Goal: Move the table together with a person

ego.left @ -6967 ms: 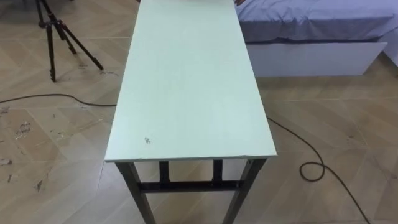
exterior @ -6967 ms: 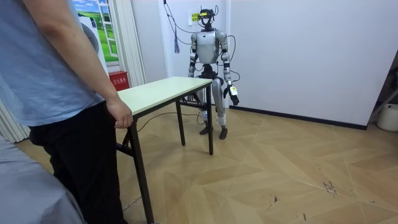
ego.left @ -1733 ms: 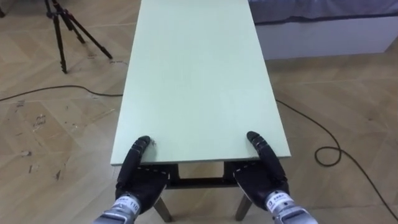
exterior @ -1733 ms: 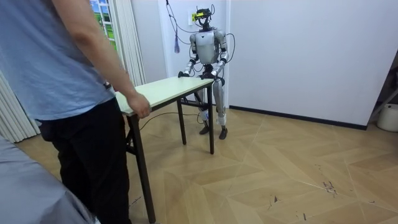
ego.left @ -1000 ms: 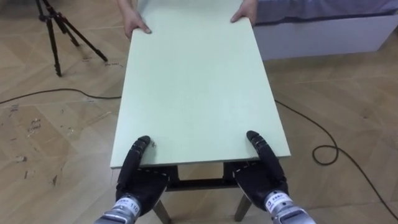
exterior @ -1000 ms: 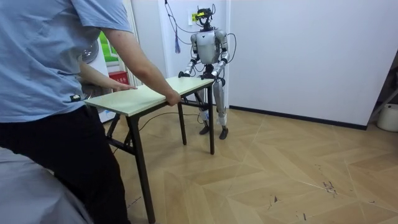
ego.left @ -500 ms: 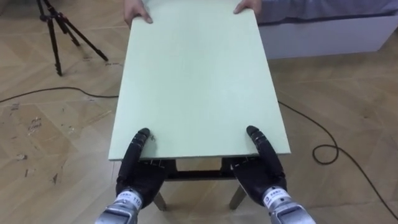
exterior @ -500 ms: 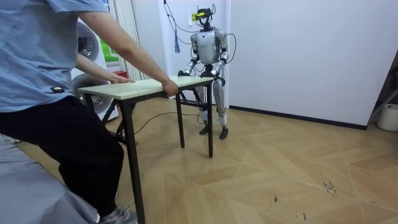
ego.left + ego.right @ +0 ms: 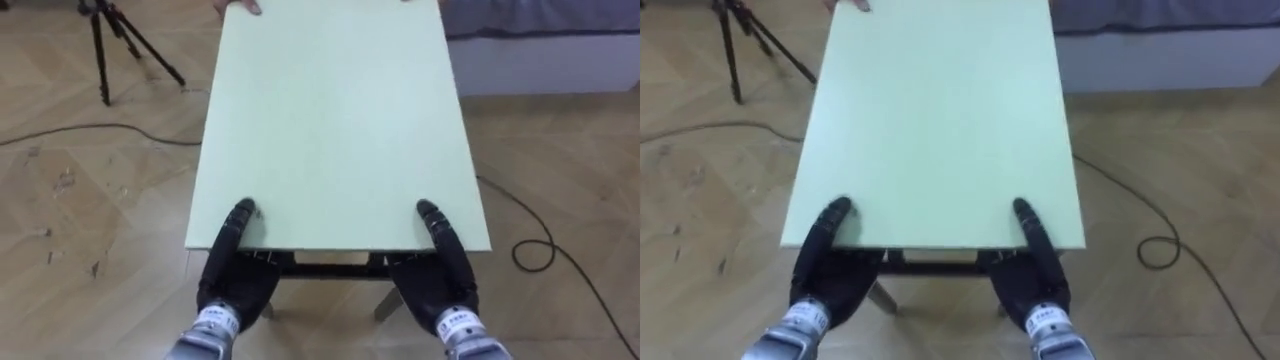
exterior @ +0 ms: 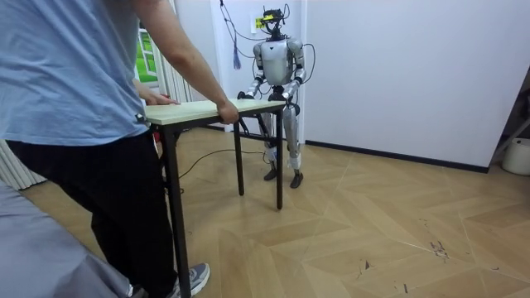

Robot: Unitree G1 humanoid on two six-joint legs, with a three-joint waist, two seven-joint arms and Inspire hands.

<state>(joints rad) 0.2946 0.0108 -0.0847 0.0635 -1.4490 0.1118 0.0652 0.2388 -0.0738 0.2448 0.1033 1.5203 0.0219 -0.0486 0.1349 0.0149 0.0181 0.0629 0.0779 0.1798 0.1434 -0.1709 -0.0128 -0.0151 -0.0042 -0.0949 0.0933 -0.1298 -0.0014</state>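
Note:
A long table (image 9: 330, 120) with a pale green top and dark metal legs stretches away from me. My left hand (image 9: 232, 275) and right hand (image 9: 440, 282) hold its near short edge at the two corners. Each thumb lies on the top and the fingers are tucked under the edge. At the far end a person's hand (image 9: 243, 6) rests on the table's corner. In the room view the person (image 10: 74, 99) stands at the room view's left and grips that end (image 10: 228, 112), while I stand upright at the other end by the white wall.
A black tripod (image 9: 112, 40) stands on the wooden floor at the far left. A bed (image 9: 545, 40) with a white base lies at the far right. Dark cables (image 9: 545, 250) curl on the floor on both sides. A white bin (image 10: 517, 156) sits by the wall.
The person has straightened up and raised the far end, so the top now sits higher at that end. My hands keep the same hold. My view has shifted slightly.

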